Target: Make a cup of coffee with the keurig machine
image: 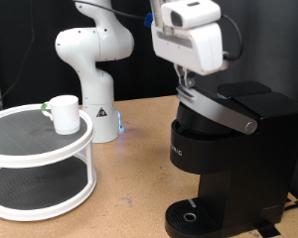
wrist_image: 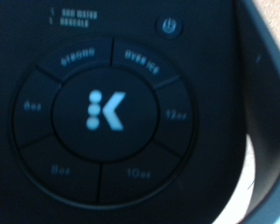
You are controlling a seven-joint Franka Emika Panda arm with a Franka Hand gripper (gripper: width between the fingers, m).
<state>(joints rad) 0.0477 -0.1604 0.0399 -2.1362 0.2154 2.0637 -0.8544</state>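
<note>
Hovering above the coffee machine (image: 221,149), the jaws (image: 188,81) sat close over its lid; how far open they were could not be told. Its button panel (wrist_image: 112,110) filled the wrist view. The mug (image: 63,113), likely light, rigid and breakable, best held by rim or handle, stood on a white tiered stand (image: 40,164) on the desk (image: 129,198).

We see the keurig machine (image: 214,159) in matt black plastic with a satin silver-grey lid handle (image: 221,109), its button panel (wrist_image: 107,112) smooth and faintly glossy; the cup (image: 64,113) is glazed white ceramic; the gripper (image: 187,79) wears glossy white plastic; the table (image: 129,188) looks like matt wood.
</note>
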